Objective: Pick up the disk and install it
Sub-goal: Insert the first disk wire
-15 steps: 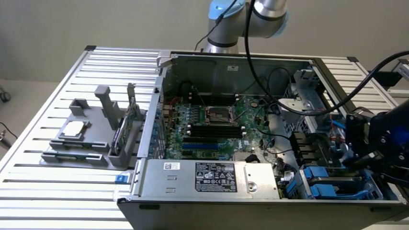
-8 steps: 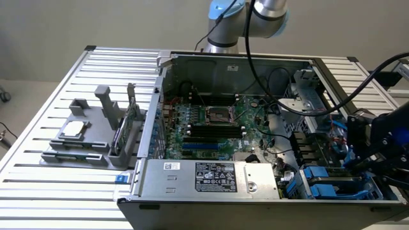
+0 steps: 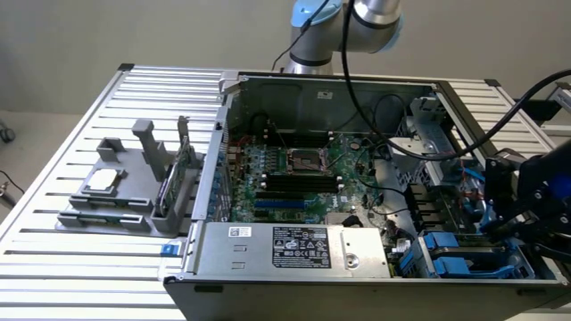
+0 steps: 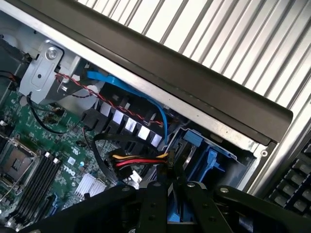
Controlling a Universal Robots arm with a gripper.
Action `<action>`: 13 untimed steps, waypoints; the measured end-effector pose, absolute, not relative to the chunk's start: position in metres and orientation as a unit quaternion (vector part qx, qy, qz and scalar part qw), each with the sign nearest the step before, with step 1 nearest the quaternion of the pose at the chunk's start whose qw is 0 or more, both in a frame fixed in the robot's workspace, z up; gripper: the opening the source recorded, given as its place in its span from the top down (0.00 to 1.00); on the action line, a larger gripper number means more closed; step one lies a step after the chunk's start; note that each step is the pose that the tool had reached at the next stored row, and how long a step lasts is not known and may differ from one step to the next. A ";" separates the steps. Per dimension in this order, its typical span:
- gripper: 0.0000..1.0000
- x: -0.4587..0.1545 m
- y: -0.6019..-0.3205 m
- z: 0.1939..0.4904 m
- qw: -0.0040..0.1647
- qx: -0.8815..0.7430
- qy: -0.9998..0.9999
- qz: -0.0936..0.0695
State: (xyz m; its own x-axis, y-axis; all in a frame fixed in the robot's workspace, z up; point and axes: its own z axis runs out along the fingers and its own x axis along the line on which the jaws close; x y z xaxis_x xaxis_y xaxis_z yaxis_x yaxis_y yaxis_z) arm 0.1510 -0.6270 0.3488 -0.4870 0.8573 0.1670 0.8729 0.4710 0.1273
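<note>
Wrist view looks past the black gripper, fingers nearly together, apparently clamped on the black connector of a cable with coloured wires, above the blue plastic drive bays at the open grey computer case's corner. Installing seems underway; seating calls for square alignment with its socket.

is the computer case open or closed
Open: the computer case has no side panel on, so the motherboard and blue drive caddies show from above.

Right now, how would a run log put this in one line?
pincer: inside computer case, at blue drive bays | grip: black cable connector
</note>
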 end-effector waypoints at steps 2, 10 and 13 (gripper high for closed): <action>0.82 0.147 -0.627 0.349 0.040 -0.505 -0.857 -0.098; 0.82 0.131 -0.623 0.354 0.032 -0.505 -0.858 -0.087; 0.82 0.130 -0.618 0.359 0.029 -0.505 -0.858 -0.082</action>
State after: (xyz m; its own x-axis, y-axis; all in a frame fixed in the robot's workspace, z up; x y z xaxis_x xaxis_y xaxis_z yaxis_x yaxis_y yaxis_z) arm 0.1305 -0.6185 0.3586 -0.4874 0.8630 0.1326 0.8725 0.4756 0.1119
